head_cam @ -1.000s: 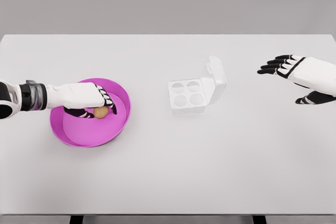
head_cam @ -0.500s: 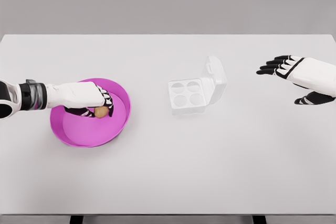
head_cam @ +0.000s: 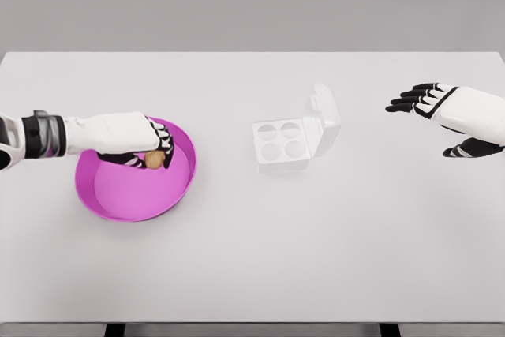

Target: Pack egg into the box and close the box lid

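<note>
While closed around the egg [head_cam: 153,160], left hand [head_cam: 130,141] over the pink bowl [head_cam: 118,199], near the left edge of the table [head_cam: 252,258]; black fingertips [head_cam: 164,147] curled about the brown egg, thumb underneath. Egg apparently raised clear of the bowl floor, above the bowl's right half, though contact with the floor hard to rule out. Left arm reaching in from the left edge, grey cuff at the wrist. White box [head_cam: 282,144] a little right of the table's middle, well apart from the bowl, four round hollows showing, all bare. Lid [head_cam: 323,120] standing open, hinged along the box's right side and leaning away to the right. Right hand [head_cam: 442,108] near the right edge of the table, fingers spread and loose, pointing left, gripping nothing, well apart from the box.
</note>
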`<state>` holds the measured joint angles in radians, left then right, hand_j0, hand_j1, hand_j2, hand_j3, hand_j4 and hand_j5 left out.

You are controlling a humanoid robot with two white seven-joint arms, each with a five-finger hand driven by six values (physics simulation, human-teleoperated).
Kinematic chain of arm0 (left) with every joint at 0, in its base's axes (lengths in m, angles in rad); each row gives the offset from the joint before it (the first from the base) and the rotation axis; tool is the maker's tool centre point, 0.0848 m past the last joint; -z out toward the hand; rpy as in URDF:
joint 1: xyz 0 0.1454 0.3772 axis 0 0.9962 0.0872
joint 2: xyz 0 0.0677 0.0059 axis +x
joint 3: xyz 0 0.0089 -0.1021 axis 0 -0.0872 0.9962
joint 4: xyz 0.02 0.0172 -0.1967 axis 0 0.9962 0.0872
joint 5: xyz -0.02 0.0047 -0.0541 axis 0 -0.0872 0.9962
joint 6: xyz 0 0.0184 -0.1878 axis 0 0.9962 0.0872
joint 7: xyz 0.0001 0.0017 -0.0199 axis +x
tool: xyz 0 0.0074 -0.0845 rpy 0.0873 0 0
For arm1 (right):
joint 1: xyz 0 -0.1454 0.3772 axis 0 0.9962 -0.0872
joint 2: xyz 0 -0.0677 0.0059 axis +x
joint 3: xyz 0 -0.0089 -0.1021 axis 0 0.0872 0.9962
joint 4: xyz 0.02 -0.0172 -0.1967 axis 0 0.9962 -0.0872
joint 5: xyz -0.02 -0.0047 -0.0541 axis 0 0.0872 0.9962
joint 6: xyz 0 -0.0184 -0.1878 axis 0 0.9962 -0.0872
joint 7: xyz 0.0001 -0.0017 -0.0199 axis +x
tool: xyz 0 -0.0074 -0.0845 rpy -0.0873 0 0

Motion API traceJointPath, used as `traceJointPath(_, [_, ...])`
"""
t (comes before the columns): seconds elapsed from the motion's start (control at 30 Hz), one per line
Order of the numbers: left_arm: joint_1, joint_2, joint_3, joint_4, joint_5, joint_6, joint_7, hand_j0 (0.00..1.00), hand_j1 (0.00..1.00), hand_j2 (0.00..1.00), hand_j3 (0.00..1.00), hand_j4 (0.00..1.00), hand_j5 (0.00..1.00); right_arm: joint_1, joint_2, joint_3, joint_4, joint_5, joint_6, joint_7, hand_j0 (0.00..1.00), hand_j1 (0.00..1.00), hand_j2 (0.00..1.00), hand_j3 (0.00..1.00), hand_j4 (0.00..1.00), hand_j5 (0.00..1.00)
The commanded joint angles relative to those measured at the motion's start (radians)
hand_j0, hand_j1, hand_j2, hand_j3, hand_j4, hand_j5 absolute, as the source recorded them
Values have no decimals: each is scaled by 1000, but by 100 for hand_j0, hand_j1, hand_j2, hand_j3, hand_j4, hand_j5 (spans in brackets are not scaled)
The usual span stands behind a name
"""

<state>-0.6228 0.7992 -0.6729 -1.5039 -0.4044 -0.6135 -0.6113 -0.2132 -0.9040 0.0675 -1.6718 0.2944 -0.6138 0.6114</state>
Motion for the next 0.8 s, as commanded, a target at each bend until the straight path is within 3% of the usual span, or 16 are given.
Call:
traceJointPath(0.0, [0,5,21,-18,16,3,0,46,46,46,46,46,46,0,-1,0,0,-6,3,-1,100,100,100,100,100,100])
traceJointPath(0.43, [-2,-17,142,-39,18,3,0,41,41,41,41,41,41,3,-1,0,0,-6,3,-1,100,100,100,100,100,100])
traceJointPath(0.57, [0,-103,209,-42,21,3,0,39,39,39,39,39,39,5,-1,0,-2,-6,3,-1,100,100,100,100,100,100])
traceJointPath(0.77, [-2,-176,228,-39,9,3,0,39,39,39,39,39,39,6,-1,0,-5,-6,3,-1,100,100,100,100,100,100])
